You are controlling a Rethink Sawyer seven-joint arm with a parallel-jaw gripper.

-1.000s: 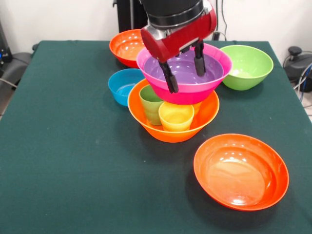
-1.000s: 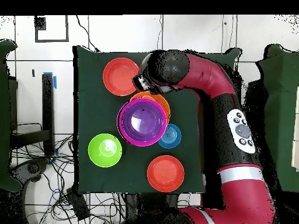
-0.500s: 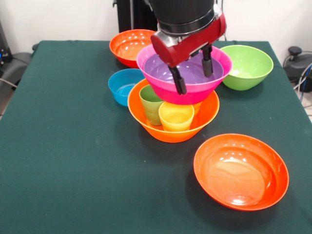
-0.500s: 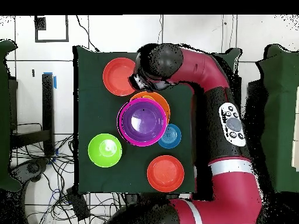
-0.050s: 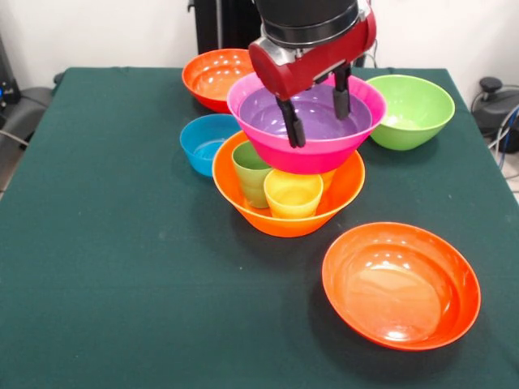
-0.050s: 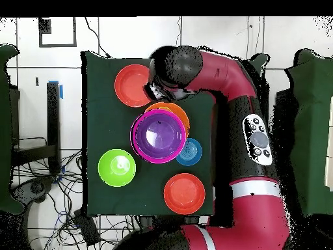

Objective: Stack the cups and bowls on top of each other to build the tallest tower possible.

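Observation:
The tower stands mid-table on the large light orange bowl. Inside it are the green cup, the yellow cup and an orange cup that is mostly hidden. The pink bowl rests on the cups, with the purple bowl nested in it. My gripper hangs open and empty just above the pink bowl's near rim. Its dark fingers show in front of both bowls.
Four bowls stand loose around the tower. A red-orange bowl is at the back left and another at the front right. The lime green bowl is at the back right. The small blue bowl touches the tower's left side.
The open gripper has drifted a little to the right above the pink bowl. No bowl or cup has moved.

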